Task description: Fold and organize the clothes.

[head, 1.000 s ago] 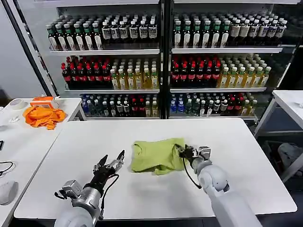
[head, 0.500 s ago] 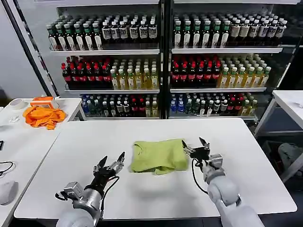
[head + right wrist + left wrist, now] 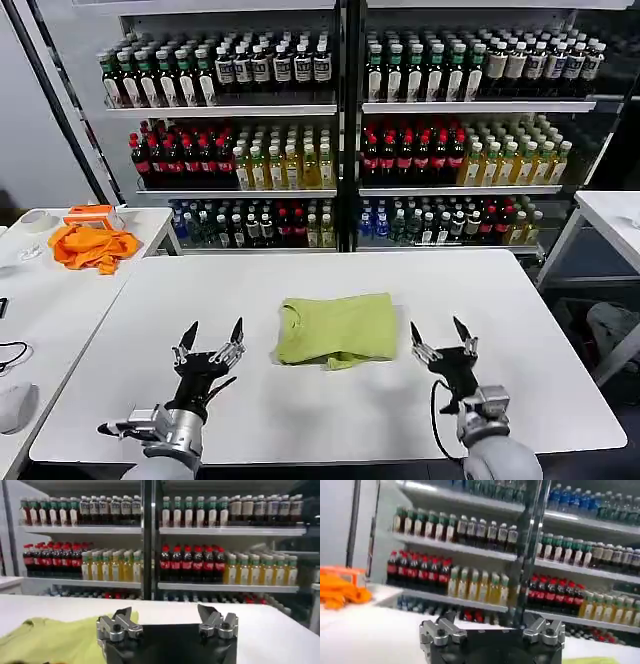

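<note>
Folded T-shirt (image 3: pixel 335 329) at centre of the white table (image 3: pixel 520 300), both grippers clear of it.

In the head view the lime yellow-green T-shirt lies folded into a compact rectangle at frame centre, round neck toward its left end. The left gripper (image 3: pixel 209 343) sits at lower left, fingers spread apart, holding nothing, well apart from the shirt. The right gripper (image 3: pixel 441 340) sits at lower right, fingers likewise spread and empty, near the shirt's right edge but not touching. An orange cloth (image 3: pixel 92 245) lies on the side table (image 3: pixel 30 290) at upper left. Bottle shelves (image 3: pixel 340 130) fill the background.
</note>
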### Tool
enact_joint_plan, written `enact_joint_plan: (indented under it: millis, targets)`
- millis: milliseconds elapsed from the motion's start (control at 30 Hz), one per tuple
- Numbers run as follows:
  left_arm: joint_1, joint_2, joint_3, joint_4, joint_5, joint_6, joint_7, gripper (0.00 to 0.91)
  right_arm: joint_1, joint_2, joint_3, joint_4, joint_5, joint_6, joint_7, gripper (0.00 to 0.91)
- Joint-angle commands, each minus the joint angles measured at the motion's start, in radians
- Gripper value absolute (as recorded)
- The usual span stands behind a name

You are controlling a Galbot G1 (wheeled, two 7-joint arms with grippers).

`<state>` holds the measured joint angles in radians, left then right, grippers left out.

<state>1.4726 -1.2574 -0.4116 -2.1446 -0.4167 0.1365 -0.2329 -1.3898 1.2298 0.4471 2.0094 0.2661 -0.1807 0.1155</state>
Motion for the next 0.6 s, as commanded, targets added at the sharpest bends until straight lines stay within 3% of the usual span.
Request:
enact_joint_plan:
  millis: [33, 600]
  targets:
    - [0.094, -0.031, -0.002, -0.041, 0.228, -0.065, 0.009, 0.907, -0.182, 0.011, 0.058, 0.120, -0.061, 0.059, 0.003, 0.907]
    - [0.176, -0.059, -0.038, -0.104, 0.201, -0.047, 0.047, 0.907, -0.188, -0.014, 0.027, 0.172, -0.058, 0.051, 0.017, 0.907]
